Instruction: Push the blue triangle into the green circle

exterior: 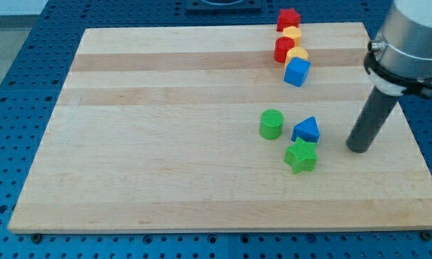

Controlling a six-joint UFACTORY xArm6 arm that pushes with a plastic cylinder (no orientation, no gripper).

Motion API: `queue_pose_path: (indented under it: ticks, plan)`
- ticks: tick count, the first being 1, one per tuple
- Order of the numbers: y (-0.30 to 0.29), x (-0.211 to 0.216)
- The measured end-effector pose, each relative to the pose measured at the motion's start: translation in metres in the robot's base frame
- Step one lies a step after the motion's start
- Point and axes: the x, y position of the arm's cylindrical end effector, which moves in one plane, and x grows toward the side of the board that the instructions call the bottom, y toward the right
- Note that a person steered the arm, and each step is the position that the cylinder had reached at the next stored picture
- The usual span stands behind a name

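Note:
The blue triangle [307,130] lies right of the board's middle. The green circle [272,124] stands just to its left, with a small gap between them. A green star [301,156] lies right below the triangle, touching or nearly touching it. My tip [358,149] rests on the board to the right of the blue triangle, a short way off and slightly lower in the view. It touches no block.
A row of blocks runs down from the view's top edge: a red star [288,19], a yellow block [292,33], a red block [283,49], another yellow block [297,55] and a blue cube [297,72]. The wooden board [165,144] lies on a blue perforated table.

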Motion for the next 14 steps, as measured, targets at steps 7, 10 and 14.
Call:
queue_pose_path:
  ticks: [7,10,14]
  plan:
    - [-0.151,-0.02]
    - [-0.193,-0.008]
    - [-0.194,0.095]
